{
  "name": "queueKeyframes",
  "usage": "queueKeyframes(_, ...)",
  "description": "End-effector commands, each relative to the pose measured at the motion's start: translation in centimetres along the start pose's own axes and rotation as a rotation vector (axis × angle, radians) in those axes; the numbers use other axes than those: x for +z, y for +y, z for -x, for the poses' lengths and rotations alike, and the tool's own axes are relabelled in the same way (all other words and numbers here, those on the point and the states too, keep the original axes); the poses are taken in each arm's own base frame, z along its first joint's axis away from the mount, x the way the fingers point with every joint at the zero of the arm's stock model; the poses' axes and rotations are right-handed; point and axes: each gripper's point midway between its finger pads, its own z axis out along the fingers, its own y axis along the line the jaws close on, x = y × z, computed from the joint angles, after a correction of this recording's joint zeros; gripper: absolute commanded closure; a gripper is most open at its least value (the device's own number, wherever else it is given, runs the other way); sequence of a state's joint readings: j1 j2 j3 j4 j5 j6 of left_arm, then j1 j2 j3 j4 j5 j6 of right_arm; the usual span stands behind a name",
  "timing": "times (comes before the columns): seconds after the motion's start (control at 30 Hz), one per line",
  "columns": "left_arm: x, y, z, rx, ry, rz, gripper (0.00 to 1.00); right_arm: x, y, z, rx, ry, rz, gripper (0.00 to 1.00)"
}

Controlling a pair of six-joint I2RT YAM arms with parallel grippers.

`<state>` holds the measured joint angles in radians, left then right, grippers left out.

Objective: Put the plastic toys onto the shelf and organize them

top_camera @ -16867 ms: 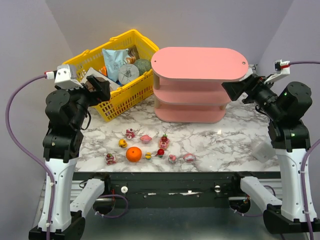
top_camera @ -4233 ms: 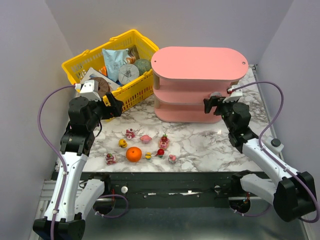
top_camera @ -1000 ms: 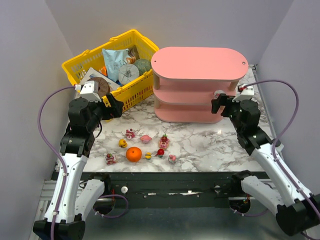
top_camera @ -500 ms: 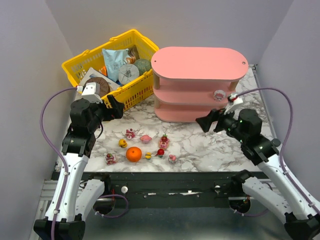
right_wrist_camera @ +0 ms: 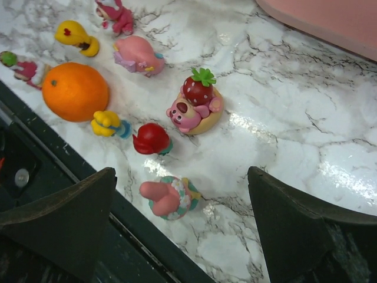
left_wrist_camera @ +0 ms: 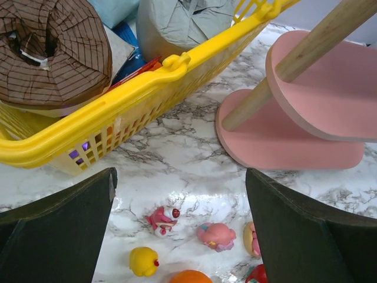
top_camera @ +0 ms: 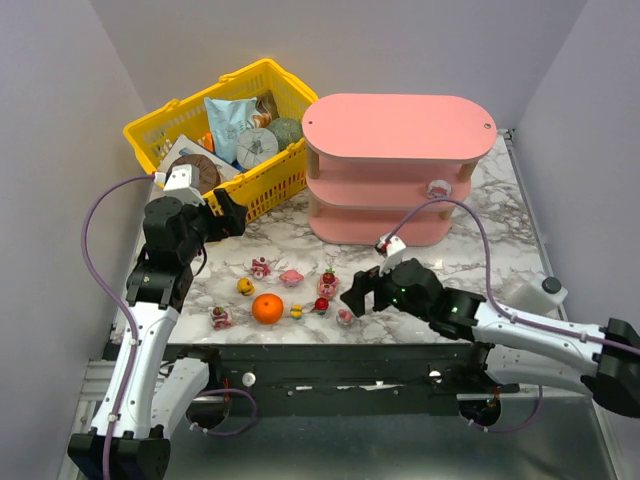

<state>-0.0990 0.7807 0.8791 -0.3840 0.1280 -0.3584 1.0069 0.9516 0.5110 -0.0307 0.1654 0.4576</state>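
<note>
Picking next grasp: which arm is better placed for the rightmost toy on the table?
Right. The right gripper hangs open close to the rightmost toy; the left gripper is beside the yellow basket.

Brightness: bright, even white light in all three views.
Source: overhead and diffuse.
Shadows: soft and short, beneath the shelf (top_camera: 400, 130) and the yellow basket (top_camera: 255, 195).
Glare: a white sheen on the marble table (right_wrist_camera: 330, 171) in the right wrist view.
Focus: the plastic toys (right_wrist_camera: 197, 106) are sharp; the fingers (right_wrist_camera: 59, 218) at the frame's edge are dark and slightly soft.
</note>
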Motion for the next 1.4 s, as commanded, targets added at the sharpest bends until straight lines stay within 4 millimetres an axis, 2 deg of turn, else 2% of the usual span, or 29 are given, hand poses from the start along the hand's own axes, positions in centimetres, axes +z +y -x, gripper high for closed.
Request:
queueKeyframes(0.0, 0.3, 0.3, -0.1, -0.009, 0.012, 0.012, 0.01, 2.1, 1.2, 3.7, 0.095, -0.137, -0.088, 0.01)
queueKeyframes(0.1, 0.2, 0.0, -0.2, -0.011, 0.010, -0.007, 0.01, 3.6, 1.8, 2.9, 0.099, -0.098, -0.086, 0.02)
queueKeyframes(0.23, 0.2, -0.1, -0.6, -0.012, 0.013, -0.017, 0.01, 4.2, 2.1, 1.8, 0.099, -0.043, -0.079, 0.05)
queueKeyframes(0.3, 0.1, -0.2, -0.6, -0.014, 0.014, -0.020, 0.01, 3.9, 2.4, 1.6, 0.093, -0.033, -0.059, 0.05)
queueKeyframes(0.43, 0.1, -0.4, -0.5, -0.015, 0.013, -0.031, 0.01, 2.8, 3.3, -0.4, 0.046, 0.048, -0.010, 0.02)
queueKeyframes(0.47, 0.1, -0.5, -0.5, -0.015, 0.016, -0.034, 0.01, 2.7, 3.5, -0.4, 0.050, 0.040, -0.015, 0.01)
queueKeyframes(0.5, 0.1, -0.5, -0.5, -0.018, 0.016, -0.035, 0.01, 2.1, 3.9, -1.5, 0.028, 0.071, -0.011, 0.00)
queueKeyframes(0.57, 0.1, -0.5, -0.6, -0.017, 0.020, -0.037, 0.01, 1.8, 3.6, -2.3, 0.032, 0.069, -0.064, 0.00)
queueKeyframes(0.6, 0.1, -0.6, -0.6, -0.018, 0.020, -0.041, 0.01, 1.6, 4.2, -3.0, 0.023, 0.077, -0.064, 0.00)
queueKeyframes(0.63, 0.1, -0.7, -0.5, -0.018, 0.017, -0.043, 0.01, 1.7, 3.7, -4.0, 0.021, 0.102, -0.104, 0.00)
queueKeyframes(0.67, 0.1, -0.6, -0.6, -0.018, 0.019, -0.043, 0.01, 1.8, 3.3, -4.0, 0.050, 0.082, -0.151, 0.00)
queueKeyframes(0.73, 0.1, -0.7, -0.6, -0.021, 0.018, -0.046, 0.01, 1.7, 2.8, -5.3, 0.049, 0.105, -0.207, 0.00)
queueKeyframes(0.87, 0.2, -0.8, -0.9, -0.027, 0.028, -0.056, 0.01, 1.8, 1.8, -6.2, 0.106, 0.108, -0.296, 0.04)
queueKeyframes(1.0, 0.2, -0.9, -0.9, -0.028, 0.028, -0.062, 0.01, 2.4, 1.7, -7.0, 0.119, 0.099, -0.300, 0.10)
queueKeyframes(1.17, 0.4, -1.0, -1.0, -0.033, 0.034, -0.063, 0.01, 3.6, 2.1, -6.4, 0.092, 0.045, -0.270, 0.12)
queueKeyframes(1.3, 0.6, -1.0, -1.2, -0.035, 0.047, -0.069, 0.01, 4.2, 2.5, -7.1, 0.091, 0.069, -0.257, 0.17)
queueKeyframes(1.37, 0.6, -1.0, -1.1, -0.036, 0.045, -0.066, 0.01, 4.3, 1.8, -8.0, 0.111, 0.089, -0.304, 0.20)
